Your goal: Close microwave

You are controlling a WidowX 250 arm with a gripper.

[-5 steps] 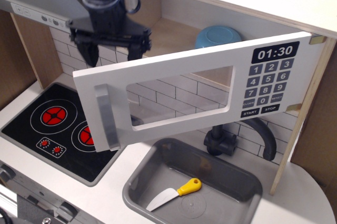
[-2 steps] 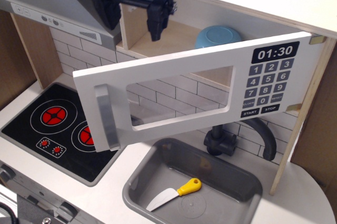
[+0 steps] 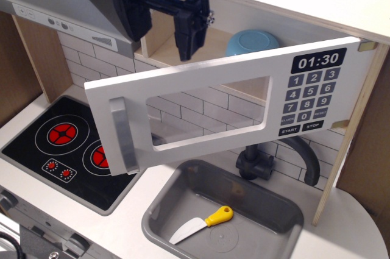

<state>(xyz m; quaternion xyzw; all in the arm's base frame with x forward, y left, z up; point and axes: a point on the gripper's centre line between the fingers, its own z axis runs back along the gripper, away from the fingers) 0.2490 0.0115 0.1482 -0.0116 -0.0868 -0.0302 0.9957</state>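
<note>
The microwave's white door (image 3: 201,109) stands swung wide open toward me, hinged at the right. It has a clear window, a grey vertical bar handle (image 3: 122,134) at its left end and a black clock with a keypad (image 3: 311,88) at the right. The wooden cavity behind holds a blue bowl (image 3: 251,42). My black gripper (image 3: 163,30) hangs open and empty above the door's top edge, in front of the cavity's left part, its two fingers (image 3: 189,35) pointing down and apart from the door.
A grey range hood (image 3: 55,9) juts out at upper left. A black stovetop with red rings (image 3: 67,146) lies at lower left. A grey sink (image 3: 225,216) below the door holds a yellow-handled knife (image 3: 204,222); a dark faucet (image 3: 274,161) stands behind it.
My gripper rose from behind the door's upper left edge, moved right and turned; it now hangs higher, above the door. The door has not moved.
</note>
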